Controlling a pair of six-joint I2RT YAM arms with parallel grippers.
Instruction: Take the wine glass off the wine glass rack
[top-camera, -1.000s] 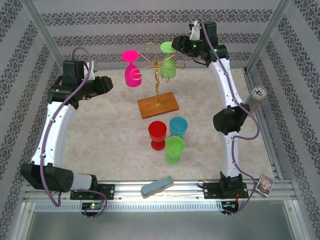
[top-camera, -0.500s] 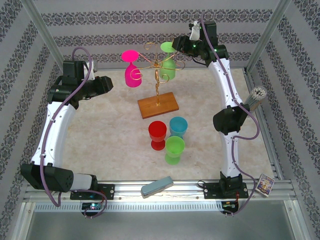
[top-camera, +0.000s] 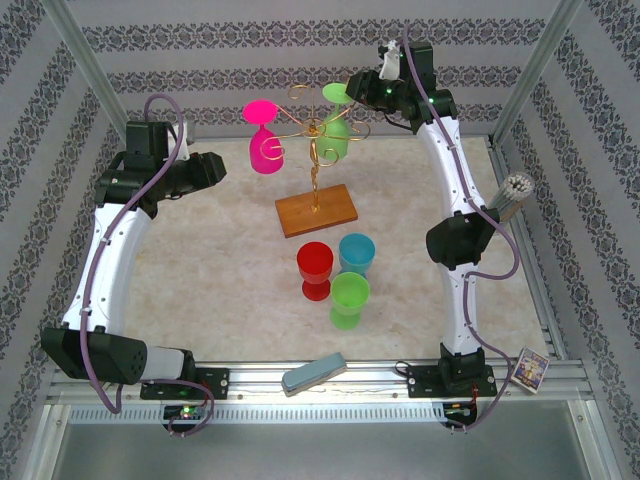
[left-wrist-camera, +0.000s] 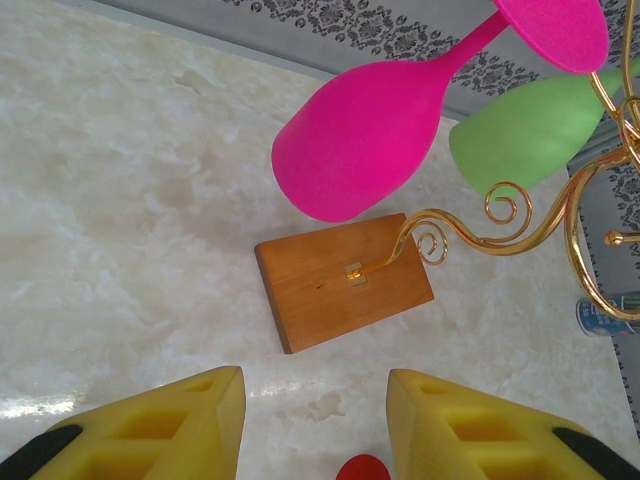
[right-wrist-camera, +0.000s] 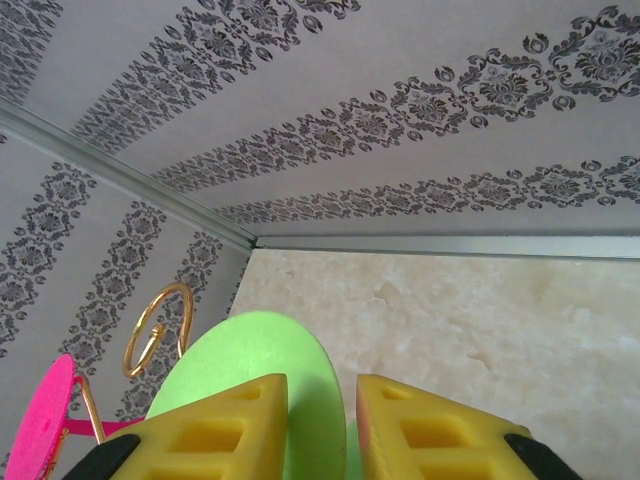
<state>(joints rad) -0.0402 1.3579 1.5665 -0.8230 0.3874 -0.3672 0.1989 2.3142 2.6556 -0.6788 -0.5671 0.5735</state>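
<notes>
— Where's the glass?
— Two hang upside down on the rack (top-camera: 316, 210), a pink glass (top-camera: 264, 148) on its left side and a green glass (top-camera: 339, 135) on its right.
— And the right gripper (right-wrist-camera: 322, 390)?
— Up at the green glass's foot. Its fingers are narrowly parted with green between them; whether they pinch it, I cannot tell.
— The left gripper (left-wrist-camera: 312, 392)?
— Fingers partly open, nothing between them, apart from the pink glass.
— Any writing?
— A printed card (top-camera: 532, 369) lies at the near right corner, too small to read.
</notes>
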